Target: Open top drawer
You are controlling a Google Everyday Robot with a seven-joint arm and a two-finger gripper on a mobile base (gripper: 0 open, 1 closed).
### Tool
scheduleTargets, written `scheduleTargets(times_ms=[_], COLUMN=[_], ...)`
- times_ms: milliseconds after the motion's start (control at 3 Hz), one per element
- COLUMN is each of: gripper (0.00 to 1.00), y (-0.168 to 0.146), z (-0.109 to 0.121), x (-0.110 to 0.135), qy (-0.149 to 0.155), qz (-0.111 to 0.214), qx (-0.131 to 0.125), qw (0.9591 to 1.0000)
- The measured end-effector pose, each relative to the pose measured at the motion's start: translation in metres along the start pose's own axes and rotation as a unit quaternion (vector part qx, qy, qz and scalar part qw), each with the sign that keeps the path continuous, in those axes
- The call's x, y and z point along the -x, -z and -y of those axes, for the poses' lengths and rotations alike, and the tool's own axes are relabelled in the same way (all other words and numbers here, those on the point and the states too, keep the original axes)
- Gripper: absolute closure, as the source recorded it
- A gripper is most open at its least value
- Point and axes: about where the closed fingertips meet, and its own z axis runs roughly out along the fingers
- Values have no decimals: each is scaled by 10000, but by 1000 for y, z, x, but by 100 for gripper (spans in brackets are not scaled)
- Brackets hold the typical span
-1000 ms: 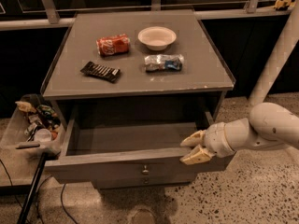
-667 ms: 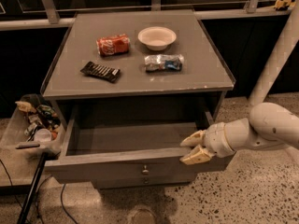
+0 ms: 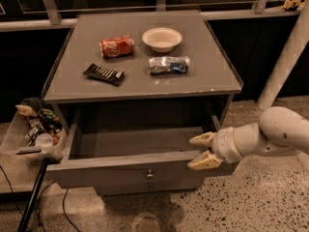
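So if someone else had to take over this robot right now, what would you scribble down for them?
Gripper: at the right end of the top drawer's front panel, level with its upper edge. It does not have hold of the panel.
Top drawer: pulled well out of the cabinet, grey interior showing.
Done: the drawer is open.
Left: probably just backing the arm away without nudging the drawer; pull further only if a wider opening is wanted.
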Motion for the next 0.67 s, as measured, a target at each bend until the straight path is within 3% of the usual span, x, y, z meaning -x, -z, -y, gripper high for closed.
scheduleTargets(times_ms=[667], gripper=[84], y=[0], z=[0], x=[0], qy=[0], qz=[0], qx=[0], qw=[10000])
